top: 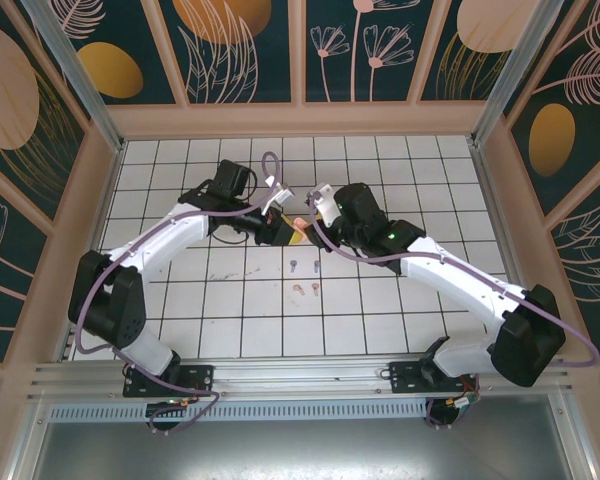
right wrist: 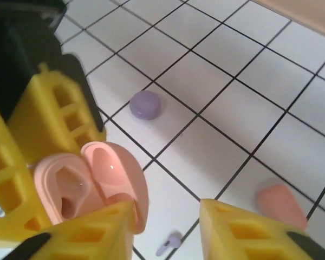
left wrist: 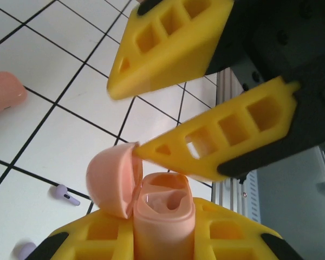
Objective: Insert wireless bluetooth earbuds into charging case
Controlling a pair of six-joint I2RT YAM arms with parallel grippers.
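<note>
We look down on a white tiled floor (top: 180,300) boxed in by dark panels painted with flowers (top: 240,50). The arms meet over its middle. The left gripper (top: 280,228) is clamped on a pale pink charging case (left wrist: 162,227), one yellow finger on each side. From the left wrist, the case stands on end with its mouth facing the camera and its lid (left wrist: 111,181) swung open to the left. The hollow inside is pink, and we cannot tell whether a bud sits in it.

The right gripper (left wrist: 124,122) has its jaws apart and holds nothing; one fingertip touches the rim of the lid.

The earbuds (top: 293,266) lie loose on the tiles just in front of the grippers: two lilac, and nearer us two pinkish ones (top: 298,292). One lilac bud (left wrist: 66,195) lies flat, its stem pointing lower right.

From the right wrist, a closed lilac case (right wrist: 145,104) and a coral case (right wrist: 281,205) rest on the floor, well apart.
</note>
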